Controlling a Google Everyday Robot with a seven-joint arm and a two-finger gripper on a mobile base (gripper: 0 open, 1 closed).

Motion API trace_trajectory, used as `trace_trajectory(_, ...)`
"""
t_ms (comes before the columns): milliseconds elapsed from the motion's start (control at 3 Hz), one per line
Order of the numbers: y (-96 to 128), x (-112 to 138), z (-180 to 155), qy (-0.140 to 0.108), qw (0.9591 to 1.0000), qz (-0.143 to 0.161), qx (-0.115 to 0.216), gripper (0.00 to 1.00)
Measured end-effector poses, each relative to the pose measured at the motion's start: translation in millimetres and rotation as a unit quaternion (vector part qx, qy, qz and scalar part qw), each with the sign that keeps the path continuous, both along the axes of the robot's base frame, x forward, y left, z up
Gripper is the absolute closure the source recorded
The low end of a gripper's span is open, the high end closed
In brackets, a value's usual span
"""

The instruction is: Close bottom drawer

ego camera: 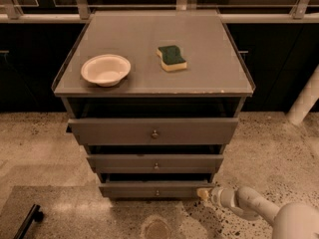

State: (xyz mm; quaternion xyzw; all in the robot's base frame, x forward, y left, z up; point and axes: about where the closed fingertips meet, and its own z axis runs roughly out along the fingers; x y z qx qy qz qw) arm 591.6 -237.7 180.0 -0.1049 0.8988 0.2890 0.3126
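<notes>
The bottom drawer is the narrowest grey front of three, low on the cabinet, with a small round knob at its centre. It stands pulled out a little, with a dark gap above it. My gripper is at the drawer front's right end, touching or nearly touching it, at the tip of a white arm that comes in from the lower right.
The mid drawer and the top drawer also stand pulled out. A cream bowl and a green-and-yellow sponge lie on the cabinet top. A black object lies on the floor at lower left. A white post stands at right.
</notes>
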Motion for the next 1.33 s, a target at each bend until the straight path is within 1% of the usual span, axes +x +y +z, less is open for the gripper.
trace_trajectory(667, 5.2, 14.8, 0.3, -0.009, 0.9998, -0.018, -0.01, 1.0)
trace_trajectory(1333, 1.9, 24.6, 5.0, -0.016, 0.9991, -0.03, -0.027, 1.0)
